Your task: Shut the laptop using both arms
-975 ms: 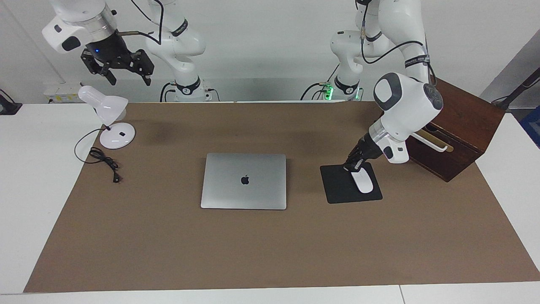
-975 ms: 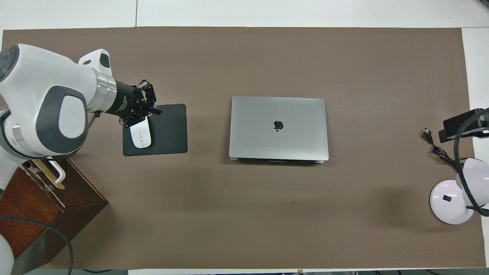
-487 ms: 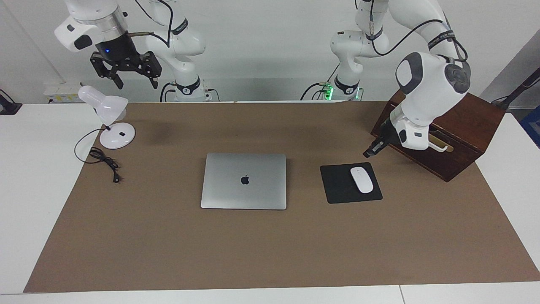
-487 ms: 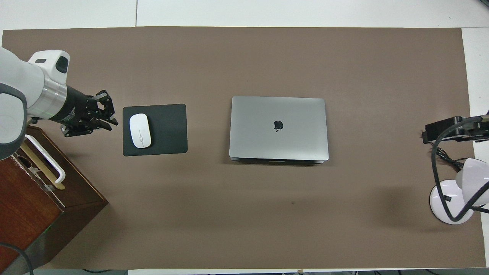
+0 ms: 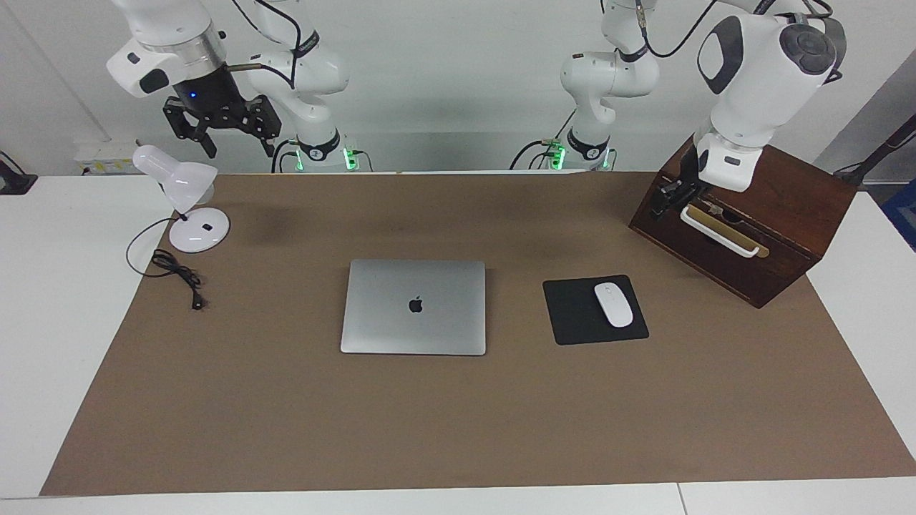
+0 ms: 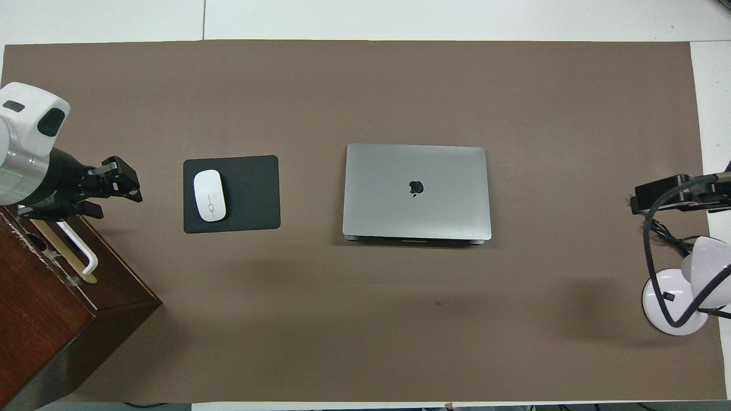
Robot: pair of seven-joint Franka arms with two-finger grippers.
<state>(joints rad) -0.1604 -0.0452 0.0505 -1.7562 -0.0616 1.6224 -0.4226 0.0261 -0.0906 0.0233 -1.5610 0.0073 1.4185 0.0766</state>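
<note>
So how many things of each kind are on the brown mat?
laptop: 1
mouse pad: 1
mouse: 1
lamp: 1
wooden box: 1
Total: 5

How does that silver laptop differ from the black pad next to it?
The slim silver-grey metal laptop is larger and thicker, shut, with a dark apple logo on its lid. The flat black mouse pad is smaller and thinner, and carries a white mouse. Both are rectangular and lie flat on the brown table cover.

A white table under a brown mat, white wall.
</note>
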